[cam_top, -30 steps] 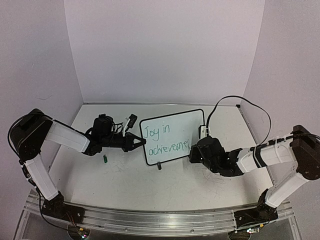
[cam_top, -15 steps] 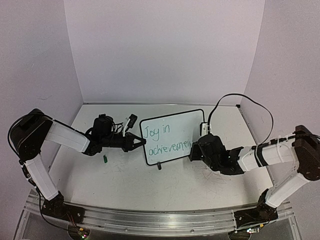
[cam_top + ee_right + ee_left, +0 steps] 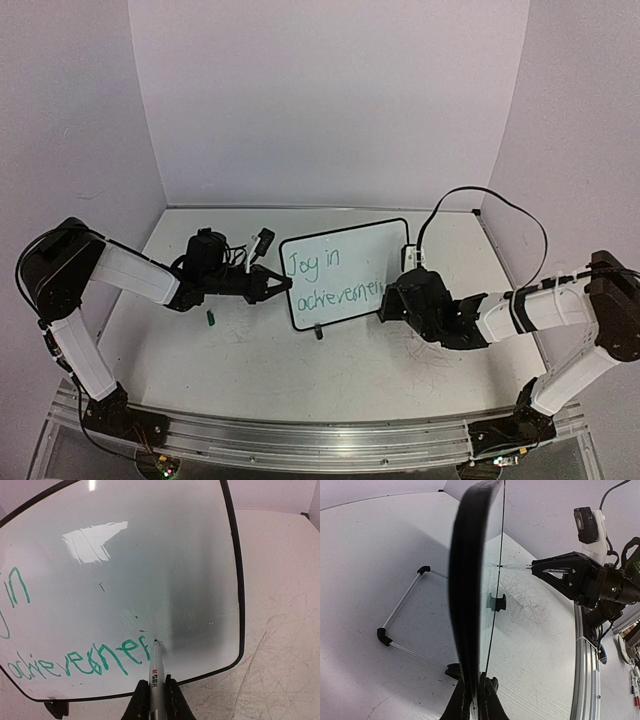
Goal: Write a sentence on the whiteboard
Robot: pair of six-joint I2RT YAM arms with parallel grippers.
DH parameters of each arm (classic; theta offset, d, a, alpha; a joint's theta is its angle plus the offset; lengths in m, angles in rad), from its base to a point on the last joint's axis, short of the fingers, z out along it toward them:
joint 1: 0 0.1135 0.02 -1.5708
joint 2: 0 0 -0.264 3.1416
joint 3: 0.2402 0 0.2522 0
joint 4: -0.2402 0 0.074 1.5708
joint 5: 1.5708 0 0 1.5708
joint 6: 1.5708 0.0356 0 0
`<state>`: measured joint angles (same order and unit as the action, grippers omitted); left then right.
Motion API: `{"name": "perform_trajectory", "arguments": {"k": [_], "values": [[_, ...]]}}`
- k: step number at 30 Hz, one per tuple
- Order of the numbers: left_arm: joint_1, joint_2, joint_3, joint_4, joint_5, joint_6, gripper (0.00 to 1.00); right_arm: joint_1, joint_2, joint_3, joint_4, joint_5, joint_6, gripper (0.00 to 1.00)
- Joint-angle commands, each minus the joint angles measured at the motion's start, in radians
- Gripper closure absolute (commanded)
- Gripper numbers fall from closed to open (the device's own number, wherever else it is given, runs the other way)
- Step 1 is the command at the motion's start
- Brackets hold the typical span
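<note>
The whiteboard is showing the sentence in green handwriting, "Joy in" above "achievemen"; small print on the marker is proving illegible.

We see the whiteboard glossy, smooth (bright glare patch on it); table right of the whiteboard looks matt, scuffed w/ grey scratches.

You face a white table boxed in by plain pale-lilac walls: a back wall, a left wall and a right wall. Faint grey scribbles mark the table's right side. A metal rail runs along its near edge. The light is soft and even.
</note>
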<state>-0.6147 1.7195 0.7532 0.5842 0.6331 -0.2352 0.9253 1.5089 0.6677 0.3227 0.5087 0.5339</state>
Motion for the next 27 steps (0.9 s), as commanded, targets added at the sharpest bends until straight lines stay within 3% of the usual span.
{"name": "perform_trajectory", "arguments": {"k": [1, 20, 27], "values": [[-0.003, -0.006, 0.031, -0.026, -0.024, 0.036, 1.00, -0.005, -0.002, -0.010, 0.001, 0.029, 0.028, 1.00], [-0.005, -0.004, 0.032, -0.027, -0.024, 0.036, 1.00, -0.005, 0.034, -0.023, 0.020, 0.000, 0.037, 1.00], [-0.005, -0.007, 0.030, -0.027, -0.027, 0.037, 1.00, -0.003, -0.038, 0.000, 0.021, -0.024, 0.012, 1.00]]}}
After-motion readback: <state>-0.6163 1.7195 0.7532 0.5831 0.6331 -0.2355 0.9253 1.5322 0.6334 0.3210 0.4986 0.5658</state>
